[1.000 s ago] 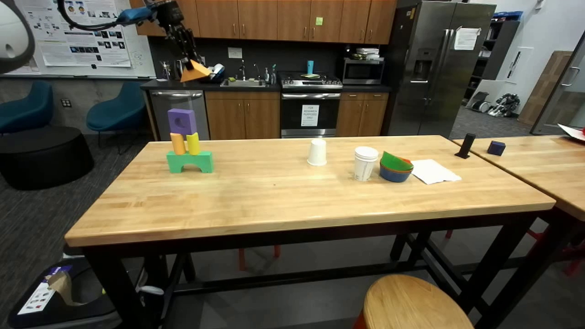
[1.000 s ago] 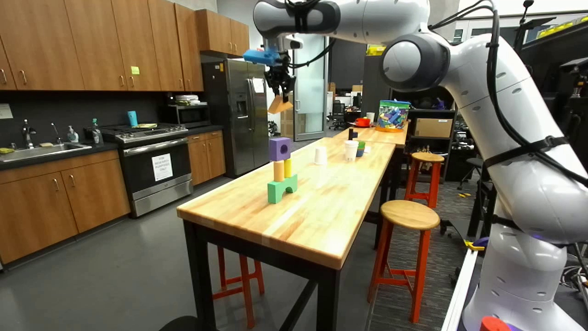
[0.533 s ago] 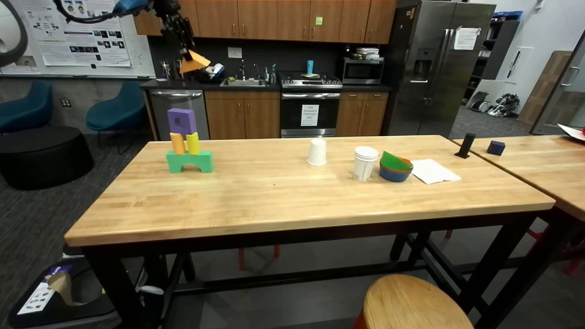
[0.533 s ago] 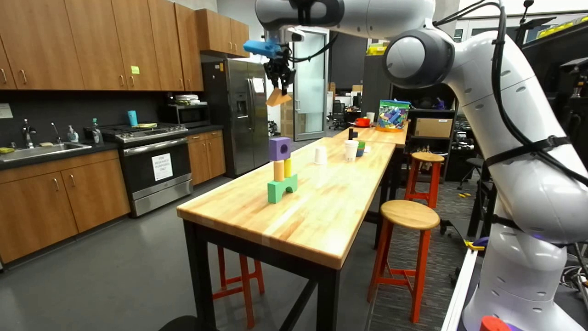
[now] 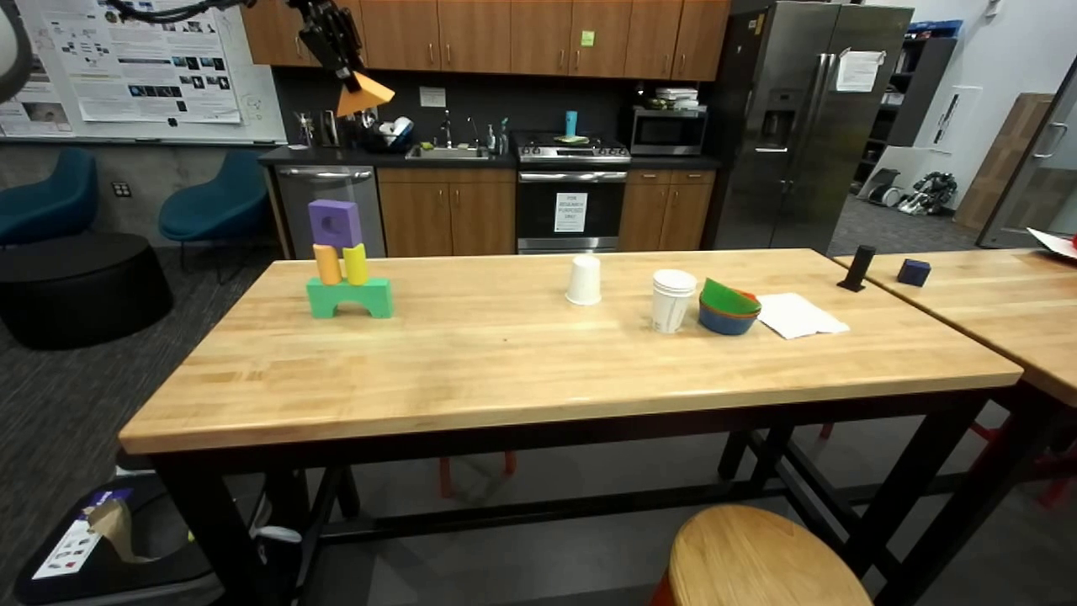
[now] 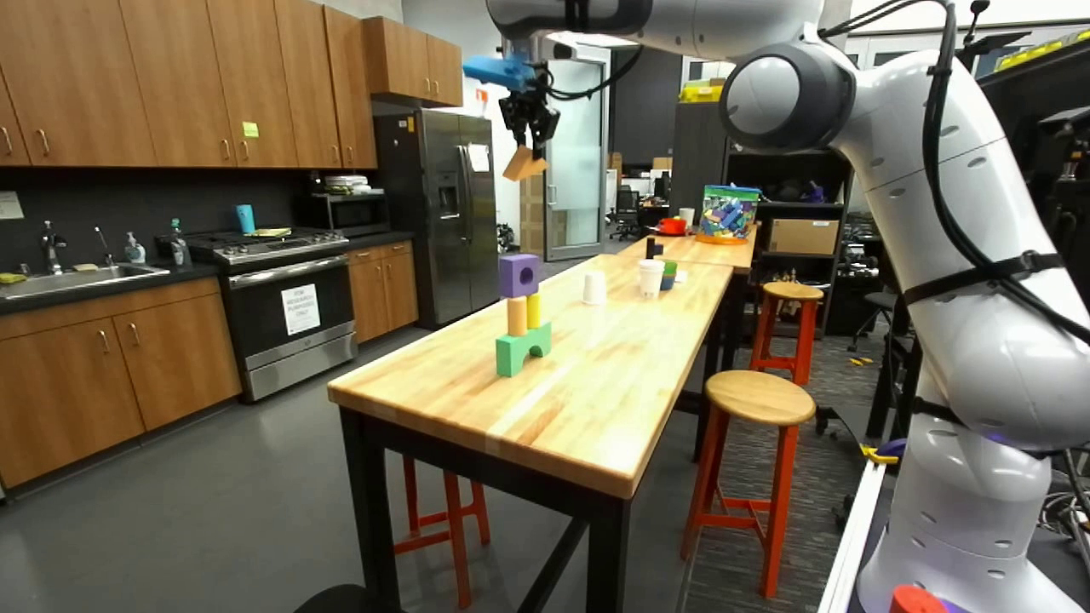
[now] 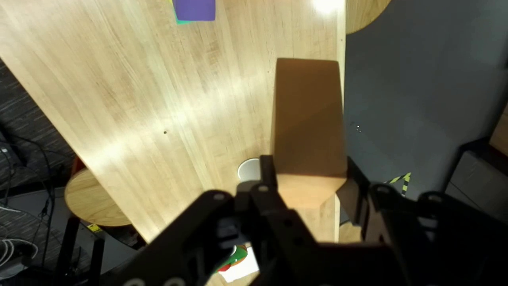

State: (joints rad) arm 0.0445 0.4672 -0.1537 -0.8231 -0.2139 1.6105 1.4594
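Note:
My gripper (image 7: 309, 171) is shut on an orange wedge-shaped block (image 7: 308, 119), one finger pressed to each side. In both exterior views this block (image 5: 363, 95) hangs in the air, well above a small tower on the table. The tower has a green arch block (image 5: 350, 292) at its base. An orange cylinder (image 5: 327, 264) and a yellow cylinder (image 5: 356, 264) stand upright on the arch. Across them rests a purple block (image 6: 513, 277) with a round hole. At the top edge of the wrist view, only part of the purple block (image 7: 194, 10) shows.
On the wooden table (image 5: 505, 370) are an upturned white cup (image 5: 584, 282), stacked white cups (image 5: 671, 307), nested coloured bowls (image 5: 729, 318) and white paper (image 5: 799, 316). A black stand (image 5: 858, 268) is near the far end. Stools (image 6: 760, 398) stand beside the table.
My gripper has risen steadily with the orange wedge still held, moving farther above the tower. The tower and the things on the table have stayed where they were.

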